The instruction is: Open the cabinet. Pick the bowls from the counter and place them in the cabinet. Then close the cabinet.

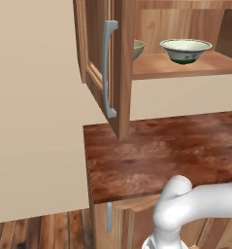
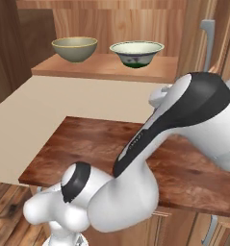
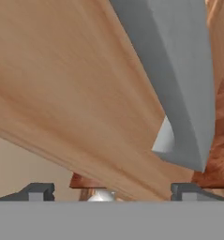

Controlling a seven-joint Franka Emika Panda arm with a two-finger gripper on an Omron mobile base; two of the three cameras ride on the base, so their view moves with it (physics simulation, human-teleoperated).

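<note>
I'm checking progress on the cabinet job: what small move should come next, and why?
Probably press the right door toward shut. Both bowls, the olive one and the white-green one, sit on the cabinet shelf, and the open gripper is close to that door's grey handle.

Two bowls point(image 1: 185, 49) on open cabinet point(image 1: 185, 65) shelf above counter point(image 1: 171, 151).

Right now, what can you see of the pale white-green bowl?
The pale white-green bowl is round and wide, with a flaring rim edged by a thin dark line, a pale glossy inside and a dark green foot; it looks like glazed ceramic. It stands upright on the wooden shelf inside the open wall cabinet, to the right of the olive-tan bowl and apart from it. Nothing but the shelf touches it.
</note>
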